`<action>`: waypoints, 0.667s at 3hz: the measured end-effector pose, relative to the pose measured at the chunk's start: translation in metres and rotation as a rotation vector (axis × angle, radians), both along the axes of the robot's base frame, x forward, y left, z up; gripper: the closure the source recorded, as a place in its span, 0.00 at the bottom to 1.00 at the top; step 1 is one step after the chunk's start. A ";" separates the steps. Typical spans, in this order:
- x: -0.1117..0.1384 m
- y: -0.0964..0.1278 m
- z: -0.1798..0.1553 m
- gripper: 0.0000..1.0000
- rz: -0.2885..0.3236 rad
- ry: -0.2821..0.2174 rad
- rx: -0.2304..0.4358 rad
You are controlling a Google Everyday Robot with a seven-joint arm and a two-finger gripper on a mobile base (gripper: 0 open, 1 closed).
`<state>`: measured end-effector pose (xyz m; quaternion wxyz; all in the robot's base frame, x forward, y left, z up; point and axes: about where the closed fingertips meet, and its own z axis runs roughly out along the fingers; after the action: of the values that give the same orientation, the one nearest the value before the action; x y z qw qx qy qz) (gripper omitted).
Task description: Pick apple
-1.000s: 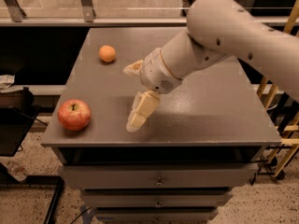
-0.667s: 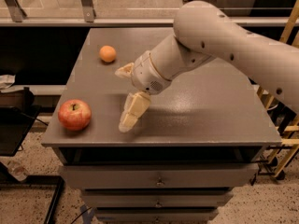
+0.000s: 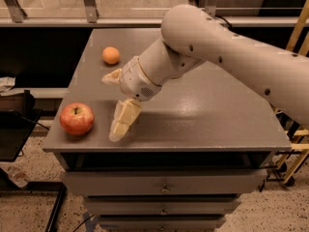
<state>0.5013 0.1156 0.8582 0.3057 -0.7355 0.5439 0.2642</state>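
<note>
The robot's cream-coloured two-finger gripper (image 3: 110, 108) hangs low over the front-left part of a flat dark grey table top (image 3: 207, 115), its fingers spread wide and holding nothing. The nearer finger (image 3: 124, 120) slants down towards the table's front edge, with its tip at or just above the surface (contact cannot be judged from this angle). The farther finger (image 3: 112, 76) points left, towards the left edge of the table. A thick, smooth white robot arm (image 3: 227, 52) runs from the gripper up and across to the right edge of the view. The round red apple with yellowish streaks and a dark stem dimple (image 3: 77, 118) sits upright on the table near its front-left corner. It lies to the left of the nearer finger, close to it but clearly apart, outside the gap between the fingers. A smaller plain orange round fruit (image 3: 111, 55) rests farther back on the same surface, beyond the farther finger and well apart from the apple. Below the table top is a stack of grey metal drawers with small handles (image 3: 164, 183). A yellow metal frame (image 3: 300, 28) stands at the right edge behind the arm, and the speckled floor (image 3: 29, 211) shows at lower left.
</note>
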 end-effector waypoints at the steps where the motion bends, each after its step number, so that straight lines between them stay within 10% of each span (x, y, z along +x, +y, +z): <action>1: -0.008 0.013 -0.005 0.00 0.039 0.017 -0.003; 2: -0.012 0.023 -0.008 0.00 0.072 0.033 -0.006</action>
<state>0.4893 0.1381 0.8500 0.2848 -0.7508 0.5230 0.2856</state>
